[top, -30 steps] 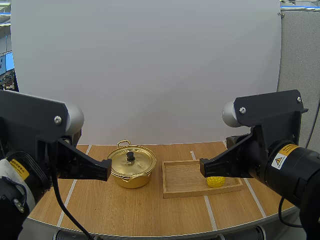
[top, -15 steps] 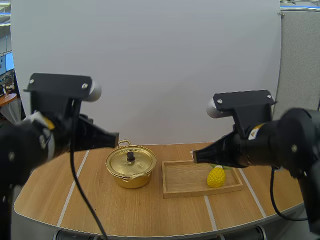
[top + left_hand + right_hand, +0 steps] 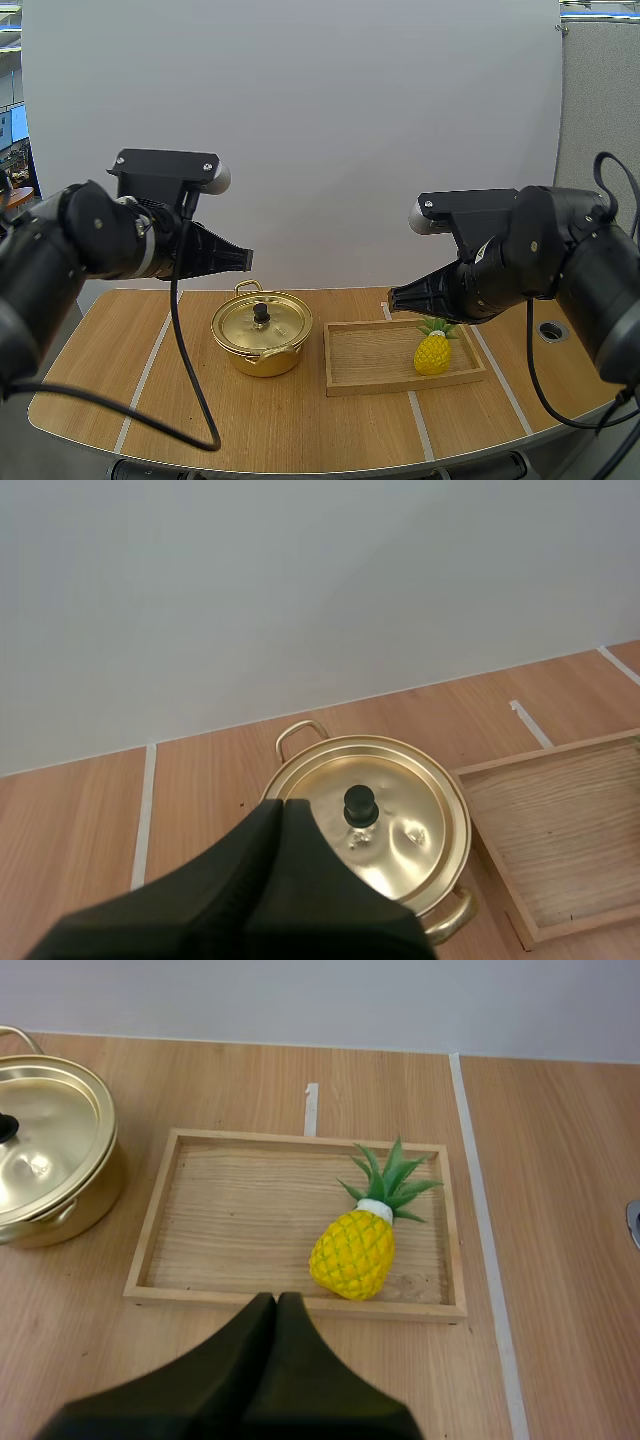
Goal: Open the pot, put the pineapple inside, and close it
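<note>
The left gripper (image 3: 244,260), centre-left in the high view, hung above the table with its two black fingers pressed together on nothing. Its wrist view placed its tip (image 3: 283,810) just short of the black knob (image 3: 359,804). The right gripper (image 3: 393,297), centre-right, was likewise closed and empty, poised before the tray's near rim in its wrist view.

Open wood ran along the curved front edge of the light wooden table (image 3: 250,425), crossed by white tape lines (image 3: 420,425). The shallow rectangular wooden tray (image 3: 365,360) held the yellow plastic pineapple (image 3: 432,352) at its right end, green crown toward the far rim. Just beside the tray's left side stood the round gold metal pot (image 3: 262,352), its gold lid (image 3: 278,325) seated.
</note>
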### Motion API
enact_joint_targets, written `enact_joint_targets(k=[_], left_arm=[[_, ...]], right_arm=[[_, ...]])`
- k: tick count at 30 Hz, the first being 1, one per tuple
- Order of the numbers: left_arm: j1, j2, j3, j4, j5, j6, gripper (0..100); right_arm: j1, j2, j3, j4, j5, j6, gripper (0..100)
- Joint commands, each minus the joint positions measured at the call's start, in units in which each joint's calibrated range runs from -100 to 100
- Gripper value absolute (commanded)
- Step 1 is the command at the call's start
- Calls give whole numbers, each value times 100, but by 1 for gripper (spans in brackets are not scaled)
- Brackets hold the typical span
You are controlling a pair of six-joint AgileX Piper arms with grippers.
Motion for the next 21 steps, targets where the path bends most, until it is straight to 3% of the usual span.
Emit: enact_joint_targets(k=[1,4,5,10,13,14,15,21], left_arm=[[-22,195,-14,-122,-213,31,0],[-22,226,-14,-122,-330,31,5],[-22,226,-14,-122,-330,31,8],[-22,226,-14,-122,-330,31,39],[-22,226,-14,-122,-330,31,73],[-22,226,-14,-122,-330,31,89],[-22,226,-14,-122,-330,31,100],[-22,299,-14,-135,-330,680,100]], right_arm=[[-22,119,-30,-70,-76,66,0],[-22,119,-30,-70,-95,66,0],[-22,119,-30,-70,-95,66,5],[-22,119,-30,-103,-95,66,64],[-22,119,-30,-103,-95,66,94],[-22,119,-30,-103,-95,66,100],[-22,119,-30,-103,-77,66,100],[-22,119,-30,-92,264,66,100]])
